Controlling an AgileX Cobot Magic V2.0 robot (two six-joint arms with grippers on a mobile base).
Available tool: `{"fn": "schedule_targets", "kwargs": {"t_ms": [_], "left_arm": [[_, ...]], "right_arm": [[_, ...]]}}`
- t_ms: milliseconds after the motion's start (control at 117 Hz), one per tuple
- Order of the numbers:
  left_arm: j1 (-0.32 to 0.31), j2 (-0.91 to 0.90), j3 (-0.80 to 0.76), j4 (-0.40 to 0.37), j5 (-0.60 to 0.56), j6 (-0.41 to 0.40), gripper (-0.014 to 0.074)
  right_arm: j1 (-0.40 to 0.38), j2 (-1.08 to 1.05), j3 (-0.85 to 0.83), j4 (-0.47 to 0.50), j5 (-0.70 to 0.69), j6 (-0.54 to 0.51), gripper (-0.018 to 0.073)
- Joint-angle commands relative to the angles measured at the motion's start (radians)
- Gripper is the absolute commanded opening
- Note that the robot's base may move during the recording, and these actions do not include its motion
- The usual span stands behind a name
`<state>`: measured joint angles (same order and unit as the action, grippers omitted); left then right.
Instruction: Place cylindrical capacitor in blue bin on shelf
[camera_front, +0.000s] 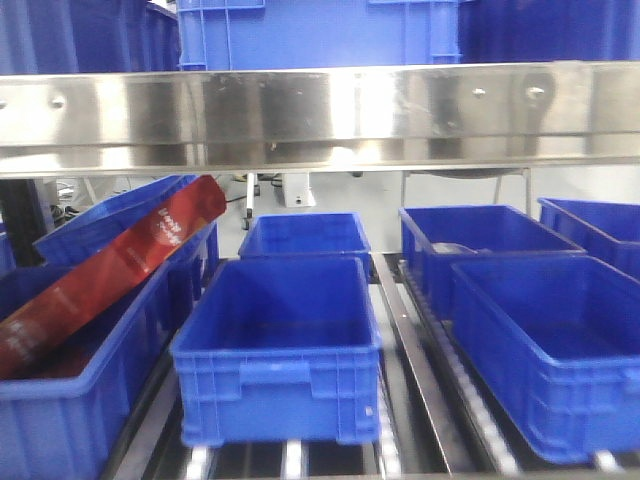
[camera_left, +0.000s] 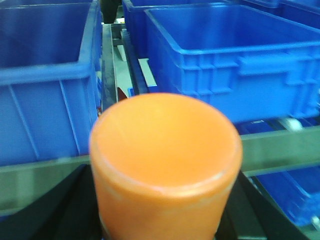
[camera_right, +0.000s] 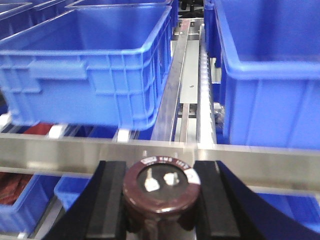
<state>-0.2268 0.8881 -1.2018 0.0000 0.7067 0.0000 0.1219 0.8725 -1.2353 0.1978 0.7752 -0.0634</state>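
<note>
My left pincer (camera_left: 165, 222) is clamped on the capacitor (camera_left: 165, 160). Its dark fingers (camera_left: 55, 215) press the orange body from both sides, and the smooth, flat top faces the wrist camera. The capacitor is upright, held on the near side of the shelf's steel rail (camera_left: 280, 147). It is in none of the bins. Beyond the rail, one blue bin (camera_left: 45, 75) is to the left and another (camera_left: 235, 60) to the right, with a roller track (camera_left: 112, 60) running back between them.

My right pincer (camera_right: 160, 205) is closed on a brown can (camera_right: 160, 187), with a black finger (camera_right: 107, 200) tight against each side. The can is upright, with two pale terminals on top and a printed ring round its rim. It too is on the near side of the rail (camera_right: 75, 152). Past the rail I see a bin (camera_right: 90, 65) to the left, the wall of another (camera_right: 270, 90) to the right, and a track (camera_right: 192, 85) between them.

From the front, the shelf (camera_front: 320, 110) shows its broad, shiny upper rail with bins standing above it. Below it, blue bins sit in rows on the rollers. The middle front bin (camera_front: 280, 350) is open-topped with another behind it, and a long red packet (camera_front: 110, 270) leans slantwise in the left bin (camera_front: 70, 410).
</note>
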Motion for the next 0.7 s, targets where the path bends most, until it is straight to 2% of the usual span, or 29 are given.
{"fn": "schedule_targets", "kwargs": {"t_ms": [0,691], "left_arm": [[-0.006,-0.004,0.0,-0.008,-0.021,0.0,-0.0111],[-0.006,-0.004,0.0,-0.008,-0.021,0.0,-0.0111]], "right_arm": [[0.001,-0.006,-0.008,-0.004,-0.026,-0.008,-0.0102],[0.001,-0.006,-0.008,-0.004,-0.028,-0.008,-0.0102]]}}
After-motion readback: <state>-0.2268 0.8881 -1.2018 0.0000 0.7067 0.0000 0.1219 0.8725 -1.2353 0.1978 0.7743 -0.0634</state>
